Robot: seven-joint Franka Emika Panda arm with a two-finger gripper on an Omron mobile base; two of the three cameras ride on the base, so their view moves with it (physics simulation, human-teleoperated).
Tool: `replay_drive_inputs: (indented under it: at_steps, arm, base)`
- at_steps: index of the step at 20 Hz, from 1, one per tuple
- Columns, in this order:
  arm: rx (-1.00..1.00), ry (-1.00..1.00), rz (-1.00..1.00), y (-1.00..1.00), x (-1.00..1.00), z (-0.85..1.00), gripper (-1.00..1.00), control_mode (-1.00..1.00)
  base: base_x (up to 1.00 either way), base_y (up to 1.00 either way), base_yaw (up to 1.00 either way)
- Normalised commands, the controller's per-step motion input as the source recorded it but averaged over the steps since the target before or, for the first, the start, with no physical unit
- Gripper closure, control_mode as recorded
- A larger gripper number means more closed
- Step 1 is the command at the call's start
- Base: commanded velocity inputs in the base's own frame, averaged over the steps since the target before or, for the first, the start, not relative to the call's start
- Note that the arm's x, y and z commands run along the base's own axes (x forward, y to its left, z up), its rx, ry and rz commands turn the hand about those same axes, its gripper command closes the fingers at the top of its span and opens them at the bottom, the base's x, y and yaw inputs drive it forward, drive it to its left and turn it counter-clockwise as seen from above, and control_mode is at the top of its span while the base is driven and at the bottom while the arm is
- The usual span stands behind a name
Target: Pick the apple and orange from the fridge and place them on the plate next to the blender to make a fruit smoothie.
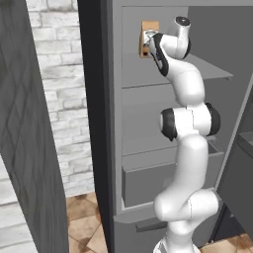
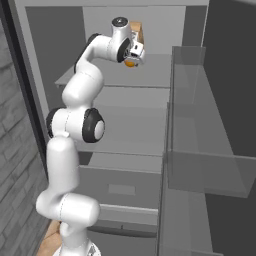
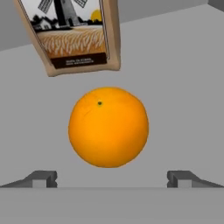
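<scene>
The orange [image 3: 108, 127] rests on a grey shelf of the open fridge [image 1: 143, 108], just ahead of my gripper [image 3: 112, 178]. The fingers stand wide open on either side of it, a little short of it and not touching. In the right base view the hand [image 2: 136, 51] reaches onto the upper shelf, with the orange [image 2: 129, 63] peeking out under it. In the left base view the gripper [image 1: 147, 43] sits in front of a brown bag. The apple, the plate and the blender are out of view.
A brown paper bag [image 3: 74, 35] with a windmill picture stands right behind the orange, near the back wall. The dark fridge door [image 1: 29, 148] hangs open at the right. Clear door shelves [image 2: 200, 150] stand at the right. A drawer [image 1: 148, 183] lies below.
</scene>
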Motion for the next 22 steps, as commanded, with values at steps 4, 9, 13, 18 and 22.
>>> replay_drive_inputs:
  at_steps: [4, 9, 13, 18, 22]
  arm:
    - [0.00, 0.00, 0.00, 0.00, 0.31, -0.10, -1.00, -1.00]
    - [0.00, 0.00, 0.00, 0.00, 0.28, -0.06, -1.00, -1.00]
    - [0.00, 0.00, 0.00, 0.00, 0.27, -0.01, -1.00, -1.00]
    - [0.00, 0.00, 0.00, 0.00, 0.08, -0.01, 1.00, -1.00]
    - [0.00, 0.00, 0.00, 0.00, 0.00, -0.07, 1.00, -1.00]
  base:
    - [0.00, 0.00, 0.00]
    - [0.00, 0.00, 0.00]
    - [0.00, 0.00, 0.00]
    - [0.00, 0.00, 0.00]
    - [0.00, 0.00, 0.00]
